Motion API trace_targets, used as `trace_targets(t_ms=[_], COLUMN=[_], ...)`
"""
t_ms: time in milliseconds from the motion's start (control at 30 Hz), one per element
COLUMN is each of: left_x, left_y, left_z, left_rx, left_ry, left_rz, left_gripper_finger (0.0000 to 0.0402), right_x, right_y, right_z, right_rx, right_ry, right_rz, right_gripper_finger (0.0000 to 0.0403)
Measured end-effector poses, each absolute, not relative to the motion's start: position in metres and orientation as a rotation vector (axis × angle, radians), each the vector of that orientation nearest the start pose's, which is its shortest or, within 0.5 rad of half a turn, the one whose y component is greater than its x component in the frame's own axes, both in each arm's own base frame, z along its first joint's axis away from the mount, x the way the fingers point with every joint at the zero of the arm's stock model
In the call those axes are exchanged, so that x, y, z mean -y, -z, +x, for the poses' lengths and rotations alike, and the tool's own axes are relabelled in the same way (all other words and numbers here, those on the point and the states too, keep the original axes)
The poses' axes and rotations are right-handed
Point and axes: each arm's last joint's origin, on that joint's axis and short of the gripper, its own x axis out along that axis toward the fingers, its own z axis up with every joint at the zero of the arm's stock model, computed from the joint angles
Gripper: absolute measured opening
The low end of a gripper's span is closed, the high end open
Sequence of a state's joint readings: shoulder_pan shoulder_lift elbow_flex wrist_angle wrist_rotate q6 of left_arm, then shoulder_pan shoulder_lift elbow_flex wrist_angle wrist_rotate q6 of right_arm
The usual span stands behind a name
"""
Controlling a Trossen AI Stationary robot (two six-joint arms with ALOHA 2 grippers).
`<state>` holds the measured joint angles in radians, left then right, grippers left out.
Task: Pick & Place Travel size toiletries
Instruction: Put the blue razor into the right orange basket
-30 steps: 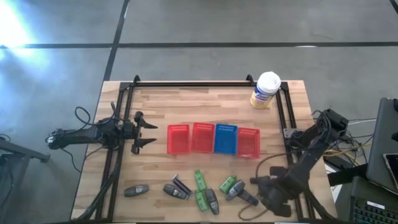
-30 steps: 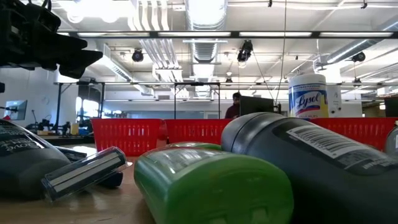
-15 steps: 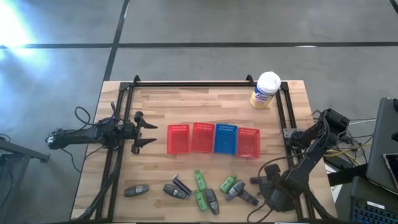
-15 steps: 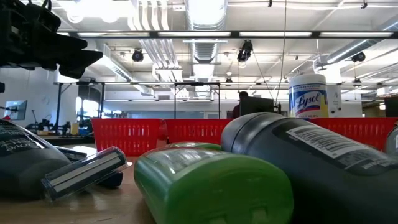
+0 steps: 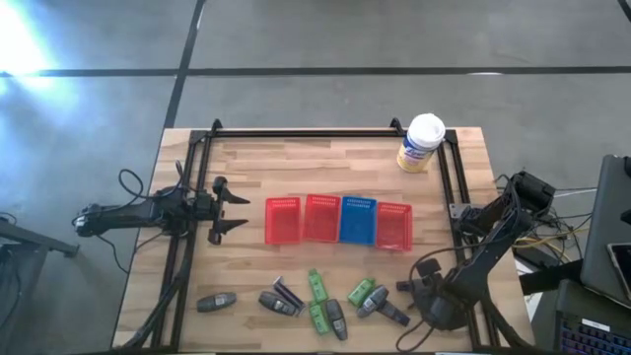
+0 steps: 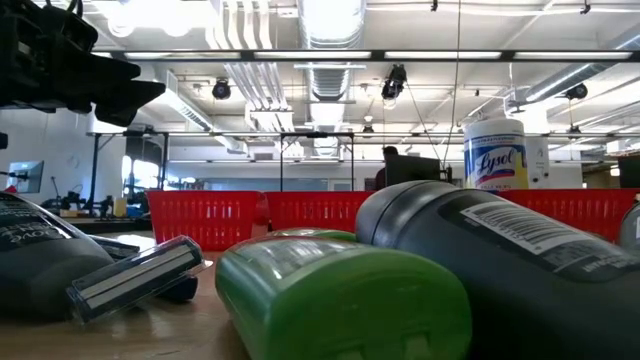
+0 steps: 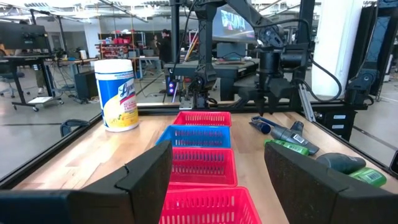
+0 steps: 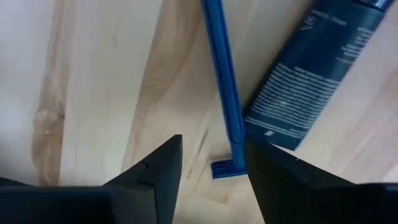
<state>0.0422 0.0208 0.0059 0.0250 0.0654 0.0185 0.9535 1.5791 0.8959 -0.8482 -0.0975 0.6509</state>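
Toiletries [image 5: 317, 299]: right hand [image 8: 211, 163] spread over blue razor [image 8: 224, 93] (wrist view only).

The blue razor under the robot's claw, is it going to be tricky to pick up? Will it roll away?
Probably tricky. The blue razor is thin and lies flat on the wooden table, so the open right gripper has little to pinch. It likely won't roll: its wider head should stop that. It looks light, so a nudge could slide it toward the dark tube beside it.
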Motion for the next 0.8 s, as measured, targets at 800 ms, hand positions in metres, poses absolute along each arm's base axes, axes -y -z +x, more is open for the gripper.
trace_targets(t_ms=[800], left_x=[-0.0023], left_y=[-0.1663], left_z=[0.0985], left_rx=[0.01], left_ry=[0.023], left_rz=[0.019], left_gripper_finger=[0.0262], right_x=[-0.2143], right_y=[-0.1676], right_z=[0.1452], right_rx=[-1.585], right_ry=[-0.307], right_rz=[-0.121], right_gripper_finger=[0.0127])
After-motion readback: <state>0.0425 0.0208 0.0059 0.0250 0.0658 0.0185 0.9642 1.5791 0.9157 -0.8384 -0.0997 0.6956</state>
